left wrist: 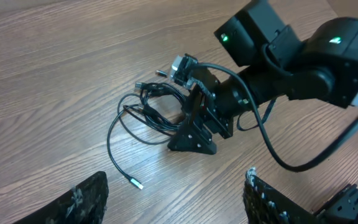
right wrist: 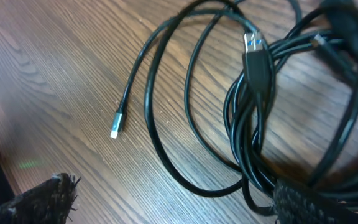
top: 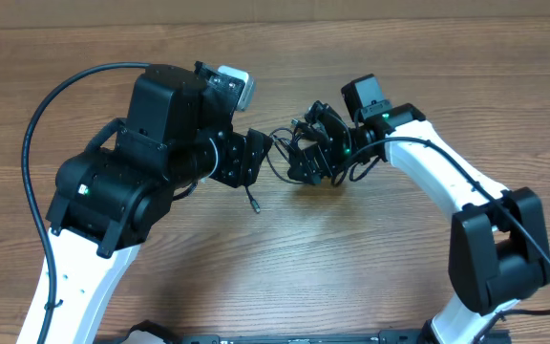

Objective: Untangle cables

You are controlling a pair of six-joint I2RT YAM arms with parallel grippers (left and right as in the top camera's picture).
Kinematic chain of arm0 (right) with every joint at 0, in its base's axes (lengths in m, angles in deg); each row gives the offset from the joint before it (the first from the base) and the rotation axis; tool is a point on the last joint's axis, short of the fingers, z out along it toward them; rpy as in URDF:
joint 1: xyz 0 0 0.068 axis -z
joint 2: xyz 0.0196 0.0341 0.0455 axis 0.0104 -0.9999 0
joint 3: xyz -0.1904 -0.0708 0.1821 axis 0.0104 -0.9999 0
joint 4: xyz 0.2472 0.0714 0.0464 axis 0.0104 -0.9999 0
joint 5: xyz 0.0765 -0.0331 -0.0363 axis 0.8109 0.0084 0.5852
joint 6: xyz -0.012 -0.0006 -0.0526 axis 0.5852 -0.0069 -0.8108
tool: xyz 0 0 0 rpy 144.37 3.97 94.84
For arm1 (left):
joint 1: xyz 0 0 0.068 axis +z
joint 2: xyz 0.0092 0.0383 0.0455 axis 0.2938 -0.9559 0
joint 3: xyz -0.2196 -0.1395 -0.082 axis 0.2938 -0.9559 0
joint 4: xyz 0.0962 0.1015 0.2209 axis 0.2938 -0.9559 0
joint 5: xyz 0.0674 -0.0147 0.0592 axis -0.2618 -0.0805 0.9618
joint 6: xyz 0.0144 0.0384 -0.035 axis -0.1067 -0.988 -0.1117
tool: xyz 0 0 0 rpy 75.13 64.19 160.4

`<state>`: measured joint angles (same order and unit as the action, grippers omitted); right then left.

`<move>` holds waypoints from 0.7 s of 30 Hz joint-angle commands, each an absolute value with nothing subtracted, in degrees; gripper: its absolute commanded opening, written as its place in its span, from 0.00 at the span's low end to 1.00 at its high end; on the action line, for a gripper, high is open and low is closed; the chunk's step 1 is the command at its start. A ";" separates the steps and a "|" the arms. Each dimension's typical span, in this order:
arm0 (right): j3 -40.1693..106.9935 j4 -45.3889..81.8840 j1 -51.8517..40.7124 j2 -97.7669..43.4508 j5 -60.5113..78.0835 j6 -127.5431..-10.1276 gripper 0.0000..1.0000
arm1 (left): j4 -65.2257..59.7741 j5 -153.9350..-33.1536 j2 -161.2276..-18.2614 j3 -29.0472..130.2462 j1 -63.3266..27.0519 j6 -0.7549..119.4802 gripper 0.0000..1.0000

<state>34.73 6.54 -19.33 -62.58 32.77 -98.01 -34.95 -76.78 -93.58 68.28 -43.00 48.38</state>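
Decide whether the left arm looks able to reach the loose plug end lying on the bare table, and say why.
Probably yes. The plug end lies alone on the table well below the open left gripper, with nothing over it. The right gripper sits nearer to the plug end, at the cable bundle.

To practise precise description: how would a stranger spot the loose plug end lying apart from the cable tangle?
On the brown wooden table, find the knotted bundle of thin black cables in the middle. One strand curves out of it and ends in a small silver-tipped plug, lying alone on bare wood, unlike the larger plug inside the bundle.
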 commanded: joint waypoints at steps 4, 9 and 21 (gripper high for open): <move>33.03 7.53 -19.33 -63.89 35.42 -98.89 1.00 | -34.91 -75.80 -92.97 69.37 -43.37 48.64 0.72; 32.59 7.46 -20.49 -63.89 35.59 -97.56 1.00 | -34.56 -75.80 -92.97 69.37 -43.37 48.64 0.76; 32.48 11.61 -27.13 -63.89 35.35 -97.58 0.20 | -34.89 -75.84 -92.97 69.37 -43.37 48.66 0.77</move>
<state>33.05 10.61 -26.41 -63.80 34.70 -97.73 -34.74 -76.36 -93.58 68.28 -43.00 48.51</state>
